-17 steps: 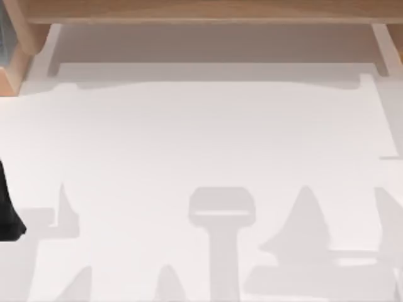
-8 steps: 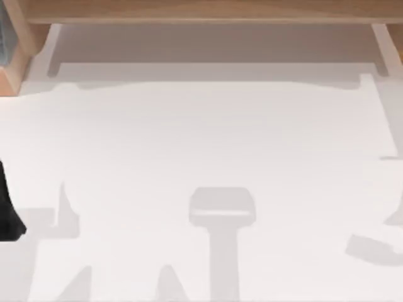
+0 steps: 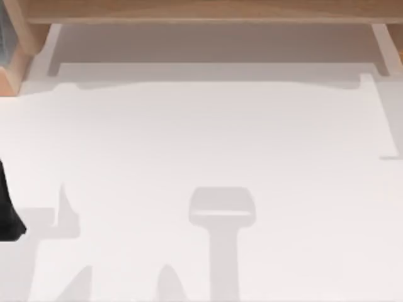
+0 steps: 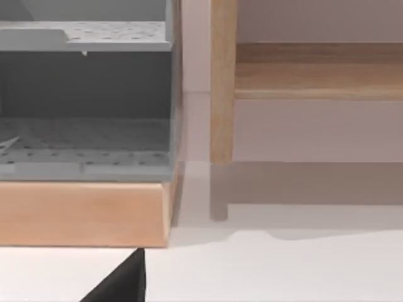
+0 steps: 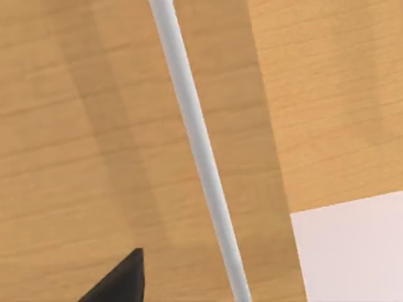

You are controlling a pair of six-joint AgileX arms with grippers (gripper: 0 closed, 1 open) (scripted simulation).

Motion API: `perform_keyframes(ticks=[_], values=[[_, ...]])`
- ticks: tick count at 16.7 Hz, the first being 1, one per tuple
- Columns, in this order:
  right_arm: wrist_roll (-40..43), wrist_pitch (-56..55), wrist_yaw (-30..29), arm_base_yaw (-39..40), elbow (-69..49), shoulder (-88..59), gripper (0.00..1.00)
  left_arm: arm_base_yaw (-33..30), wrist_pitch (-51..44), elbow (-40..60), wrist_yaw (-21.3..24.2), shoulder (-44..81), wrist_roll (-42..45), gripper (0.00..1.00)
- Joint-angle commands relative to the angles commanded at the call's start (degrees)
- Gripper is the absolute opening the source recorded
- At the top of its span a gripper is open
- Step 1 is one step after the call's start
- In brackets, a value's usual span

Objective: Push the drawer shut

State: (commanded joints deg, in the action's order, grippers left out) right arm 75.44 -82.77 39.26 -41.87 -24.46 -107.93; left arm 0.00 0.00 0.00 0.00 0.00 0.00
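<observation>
While you look down from above, your left hand (image 3: pixel 9 214) sits as a black shape at the left edge of the white tabletop (image 3: pixel 208 138); I can't tell how its fingers stand. The light wooden cabinet (image 3: pixel 201 11) runs along the far edge. From the left wrist, a grey open shelf unit with speckled shelves stands on a wooden base, beside a wooden upright post (image 4: pixel 223 82). Your right hand (image 5: pixel 119 283) is close against a wood-grain panel (image 5: pixel 75 126) crossed by a grey metal bar handle (image 5: pixel 198 145); its fingers I can't tell either.
</observation>
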Motion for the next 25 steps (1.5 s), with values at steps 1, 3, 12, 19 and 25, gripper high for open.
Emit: perform_keyframes(ticks=[1,3,12,19,25], values=[[3.4,-2.4,0.4,-0.2,-0.1,-2.1,1.00,0.0,0.0,0.0,0.0,0.0,0.0,1.00],[8.8,-6.3,1.1,-0.6,-0.2,-5.7,1.00,0.0,0.0,0.0,0.0,0.0,0.0,1.00],[13.4,-9.4,1.4,-0.6,-0.5,-8.6,1.00,0.0,0.0,0.0,0.0,0.0,0.0,1.00],[13.5,-6.5,-1.7,2.4,-4.9,-10.1,1.00,0.0,0.0,0.0,0.0,0.0,0.0,1.00],[13.5,-6.5,-1.7,2.4,-4.9,-10.1,0.70,0.0,0.0,0.0,0.0,0.0,0.0,1.00]])
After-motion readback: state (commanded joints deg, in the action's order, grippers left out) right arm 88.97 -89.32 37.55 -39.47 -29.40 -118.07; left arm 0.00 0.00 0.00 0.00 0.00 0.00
